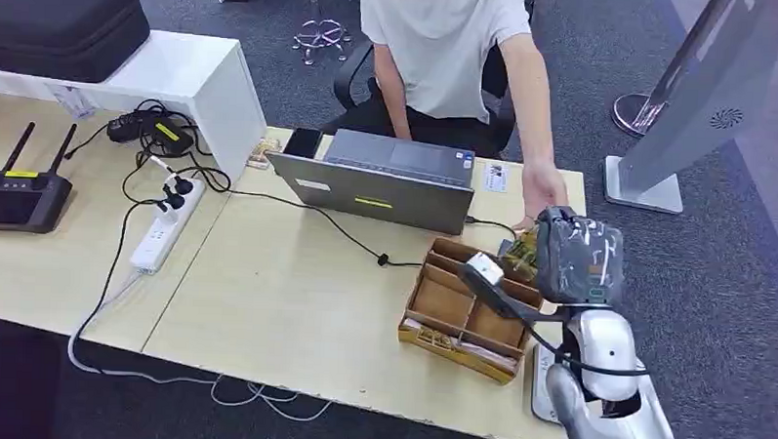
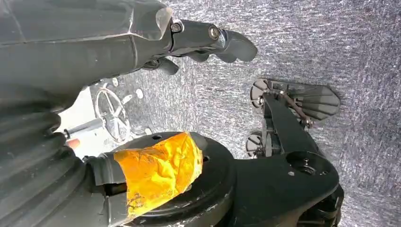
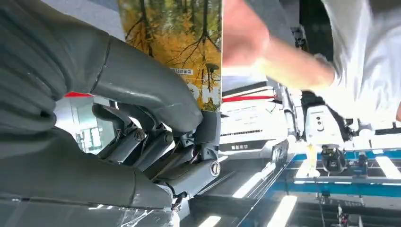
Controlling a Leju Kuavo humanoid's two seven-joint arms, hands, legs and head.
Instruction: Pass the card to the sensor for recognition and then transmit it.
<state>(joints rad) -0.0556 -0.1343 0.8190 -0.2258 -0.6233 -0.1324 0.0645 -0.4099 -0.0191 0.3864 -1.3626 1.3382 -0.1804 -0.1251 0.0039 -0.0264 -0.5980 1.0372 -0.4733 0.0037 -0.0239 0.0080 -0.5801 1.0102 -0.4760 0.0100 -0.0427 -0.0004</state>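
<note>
My right hand point(image 1: 579, 255) is raised over the table's right end, beyond the cardboard tray. It pinches a card point(image 3: 182, 42) printed with a yellow autumn forest between the thumb point(image 3: 142, 85) and the fingers point(image 3: 208, 137). The card's edge point(image 1: 521, 253) shows just left of the hand. A person's hand point(image 1: 542, 200) reaches from across the table and touches the card's far side point(image 3: 246, 38). My left hand point(image 2: 208, 40) hangs over grey carpet, its fingers apart and holding nothing. A white flat device point(image 1: 540, 386) lies at the table's front edge, mostly hidden by my right arm.
A compartmented cardboard tray point(image 1: 465, 310) sits below my right hand, with a grey laptop point(image 1: 377, 180) behind it and its cable crossing the table. A power strip point(image 1: 160, 231), a black antenna box point(image 1: 20, 192) and a black case point(image 1: 60, 23) are at the left. A seated person point(image 1: 440, 46) faces me.
</note>
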